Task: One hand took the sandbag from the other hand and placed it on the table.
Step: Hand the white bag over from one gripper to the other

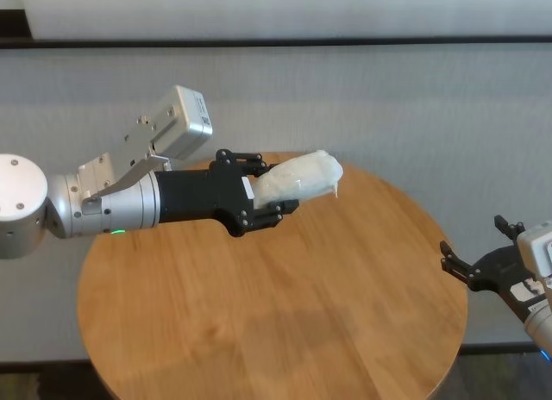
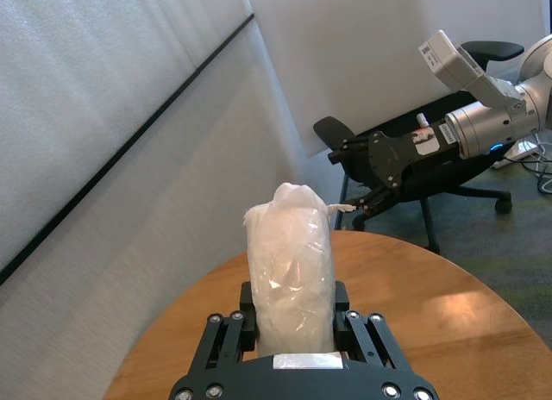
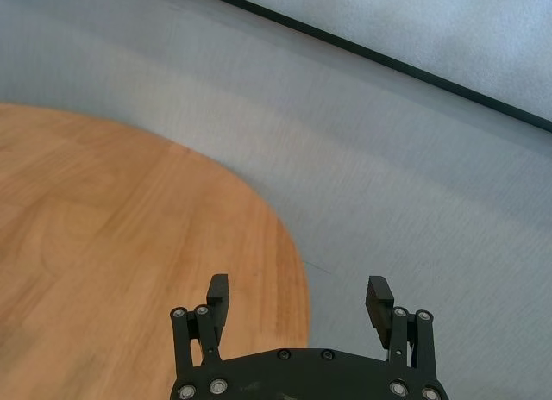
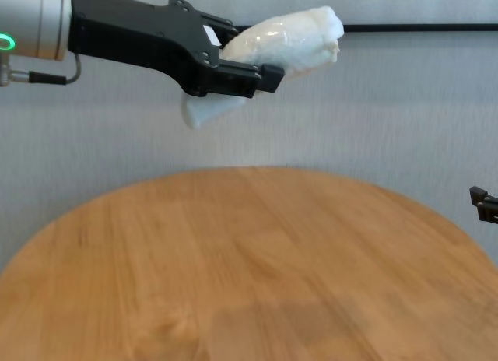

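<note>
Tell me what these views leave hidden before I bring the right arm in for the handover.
- Sandbag: its gripped middle is covered by the left gripper in the head and left wrist views.
- Twisted end: the chest view shows only a stub below the jaws.
- Right gripper: cut by the frame edge in the chest view.
- Table: near rim cropped in the head view.

We are looking at an office-like room: a black swivel office chair [image 2: 405,171] is standing on grey-green carpet [image 2: 509,245] at the upper right of the left wrist view, white cables [image 2: 536,154] are trailing at the right edge, and pale partition walls [image 1: 285,90] are filling the background behind a round wooden table [image 1: 328,314].
</note>
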You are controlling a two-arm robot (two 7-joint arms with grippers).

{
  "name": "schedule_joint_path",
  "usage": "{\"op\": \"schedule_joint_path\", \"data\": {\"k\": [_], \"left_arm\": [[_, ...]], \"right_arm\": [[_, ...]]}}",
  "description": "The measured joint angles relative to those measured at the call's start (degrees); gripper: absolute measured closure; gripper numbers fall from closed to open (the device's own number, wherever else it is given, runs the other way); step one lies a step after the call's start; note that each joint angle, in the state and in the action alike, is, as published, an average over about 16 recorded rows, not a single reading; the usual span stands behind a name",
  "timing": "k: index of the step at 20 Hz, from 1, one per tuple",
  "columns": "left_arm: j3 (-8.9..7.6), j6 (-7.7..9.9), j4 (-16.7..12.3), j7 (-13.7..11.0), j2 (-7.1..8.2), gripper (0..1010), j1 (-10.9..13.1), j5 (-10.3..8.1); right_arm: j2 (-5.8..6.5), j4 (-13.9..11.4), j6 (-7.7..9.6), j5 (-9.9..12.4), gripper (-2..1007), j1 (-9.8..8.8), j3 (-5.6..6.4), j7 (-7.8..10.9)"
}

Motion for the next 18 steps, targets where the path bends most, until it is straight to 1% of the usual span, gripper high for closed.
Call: {"op": "schedule_joint_path", "data": {"k": [18], "left_arm": [[-0.07, 0.12, -0.07, 0.02, -0.05, 495, 0.04, 0.30]], "right_arm": [[0.00, 0.00, 0.00, 0.00, 4, 0.00, 0.00, 0.00]]}}
